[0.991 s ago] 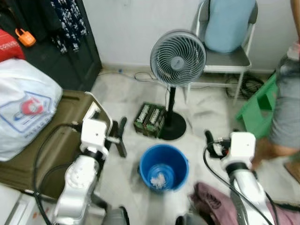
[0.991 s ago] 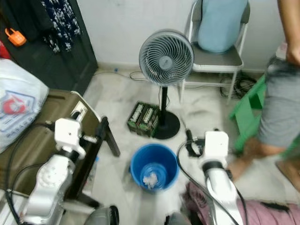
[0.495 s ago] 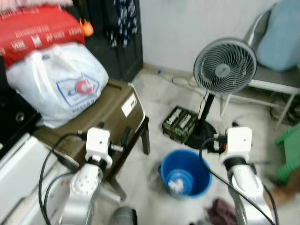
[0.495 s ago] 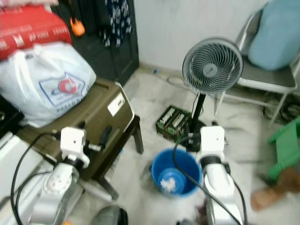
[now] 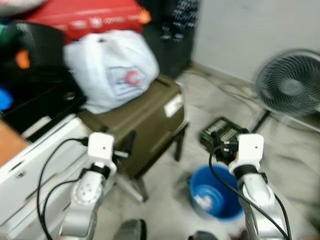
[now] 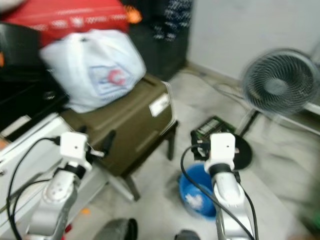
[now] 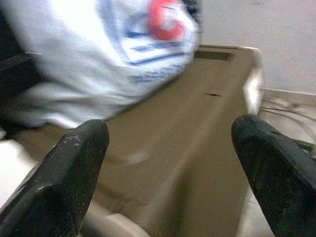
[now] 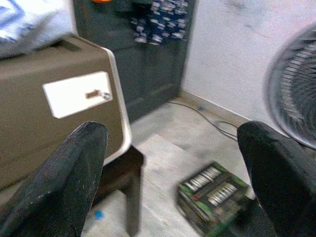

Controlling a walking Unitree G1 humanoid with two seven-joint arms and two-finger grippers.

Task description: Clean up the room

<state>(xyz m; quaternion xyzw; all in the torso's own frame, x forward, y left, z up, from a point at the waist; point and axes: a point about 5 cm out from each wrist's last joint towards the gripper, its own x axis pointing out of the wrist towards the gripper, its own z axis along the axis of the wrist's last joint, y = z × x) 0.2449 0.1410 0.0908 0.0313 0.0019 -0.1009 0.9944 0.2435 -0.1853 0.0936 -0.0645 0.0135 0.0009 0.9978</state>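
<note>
A blue bucket (image 5: 215,192) stands on the pale floor with a crumpled white scrap (image 5: 201,201) inside it. My right gripper (image 8: 173,129) hangs open and empty just above the bucket's far rim, pointing past a green box (image 8: 210,190) on the floor. My left gripper (image 7: 169,126) is open and empty too. It is held in front of an olive-brown case (image 5: 150,122) that rests on a dark stool, and a white plastic bag (image 5: 112,67) lies on top of the case. The head views are blurred.
A standing fan (image 5: 290,85) is at the right, with cables on the floor behind it. A red box (image 5: 85,17) and dark items are stacked at the back left. A white cabinet (image 5: 40,155) is at the near left, and a dark wardrobe (image 8: 148,44) stands by the wall.
The whole view has swung to the left. The chair, the green stool, the pink cloth and the person have almost left the picture. The arms have swung with the view.
</note>
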